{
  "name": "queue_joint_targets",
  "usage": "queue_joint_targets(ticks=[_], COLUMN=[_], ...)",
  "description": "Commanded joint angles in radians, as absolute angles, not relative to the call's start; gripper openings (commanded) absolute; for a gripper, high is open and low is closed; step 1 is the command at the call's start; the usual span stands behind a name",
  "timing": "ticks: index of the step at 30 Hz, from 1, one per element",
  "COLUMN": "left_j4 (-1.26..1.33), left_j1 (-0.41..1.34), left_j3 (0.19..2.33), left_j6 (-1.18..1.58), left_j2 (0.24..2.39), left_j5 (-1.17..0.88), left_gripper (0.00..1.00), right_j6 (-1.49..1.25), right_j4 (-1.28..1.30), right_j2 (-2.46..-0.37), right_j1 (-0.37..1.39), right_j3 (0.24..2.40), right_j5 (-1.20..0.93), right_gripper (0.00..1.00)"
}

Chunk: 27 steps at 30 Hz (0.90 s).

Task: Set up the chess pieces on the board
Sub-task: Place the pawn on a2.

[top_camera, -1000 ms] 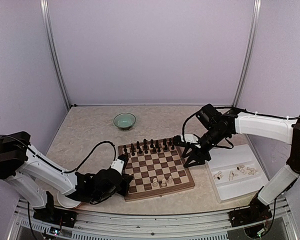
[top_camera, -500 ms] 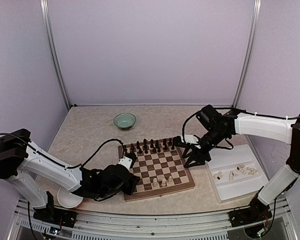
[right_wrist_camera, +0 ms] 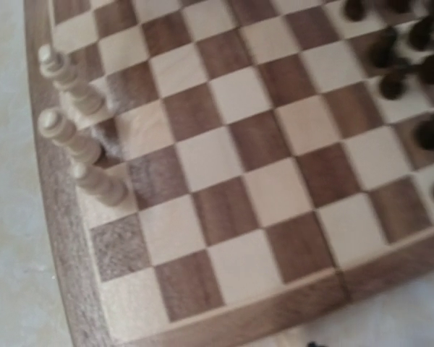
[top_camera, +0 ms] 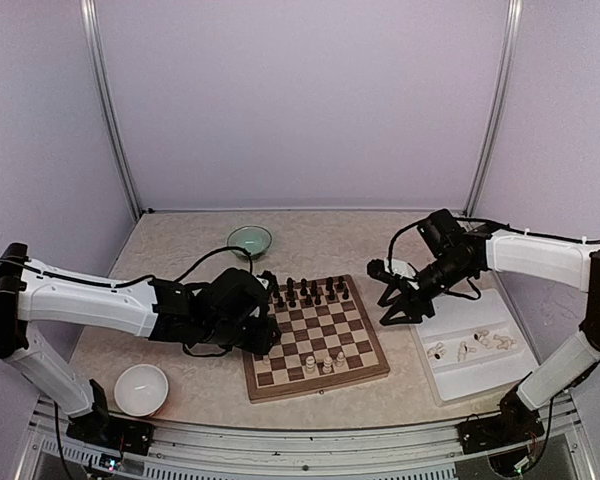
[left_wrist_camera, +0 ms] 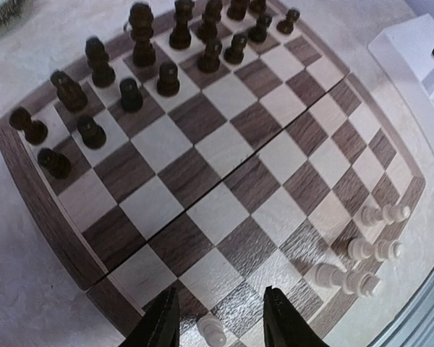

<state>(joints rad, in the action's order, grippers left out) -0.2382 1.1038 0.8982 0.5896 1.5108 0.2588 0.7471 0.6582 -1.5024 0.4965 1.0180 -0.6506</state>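
The chess pieces (top_camera: 323, 362) were small turned chessmen of pale cream wood with knobbed tops. We found a cluster upright on the near rows of the board (top_camera: 325, 322), a matte square of dark and pale veneer with a brown border. A single cream piece (left_wrist_camera: 211, 330) stood in the board's near half by its left border, between the fingers of the left gripper (left_wrist_camera: 220, 324). Its jaws were parted, with a gap on either side of the piece. More cream pieces lay in the white plastic tray (top_camera: 455, 318). Dark chessmen (top_camera: 300, 292) filled the far rows.

Against one second earlier, the left gripper had risen over the board's left side, uncovering a white bowl (top_camera: 141, 388). The right gripper (top_camera: 390, 300) had withdrawn from the board's right edge toward the tray, and its jaws read as spread in the overhead view.
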Motion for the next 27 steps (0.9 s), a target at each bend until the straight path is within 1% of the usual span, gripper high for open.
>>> queue_joint_targets(ticks=[1, 6, 12, 15, 22, 27], left_j4=[-0.429, -0.535, -0.565, -0.579, -0.597, -0.609], left_j1=[1.078, 1.076, 1.075, 1.079, 1.093, 1.117], left_j3=[0.962, 1.043, 1.084, 1.092, 1.075, 1.065], left_j6=[0.57, 0.562, 0.548, 0.548, 0.56, 0.583], left_j2=[1.586, 1.659, 1.739, 1.761, 1.737, 1.726], left_j5=[0.064, 0.091, 0.107, 0.113, 0.111, 0.121], left_gripper=[0.4, 0.4, 0.39, 0.35, 0.21, 0.17], right_j6=[0.756, 0.763, 0.769, 0.77, 0.779, 0.782], right_j4=[0.625, 0.614, 0.614, 0.613, 0.621, 0.625], right_j2=[-1.45, -1.434, -1.443, -1.451, -1.482, -1.486], right_j1=[0.45, 0.44, 0.439, 0.439, 0.439, 0.439], right_j3=[0.994, 0.964, 0.959, 0.958, 0.966, 0.967], right_j5=[-0.735, -0.731, -0.729, -0.729, -0.734, -0.742], right_gripper=[0.52, 0.52, 0.52, 0.52, 0.51, 0.51])
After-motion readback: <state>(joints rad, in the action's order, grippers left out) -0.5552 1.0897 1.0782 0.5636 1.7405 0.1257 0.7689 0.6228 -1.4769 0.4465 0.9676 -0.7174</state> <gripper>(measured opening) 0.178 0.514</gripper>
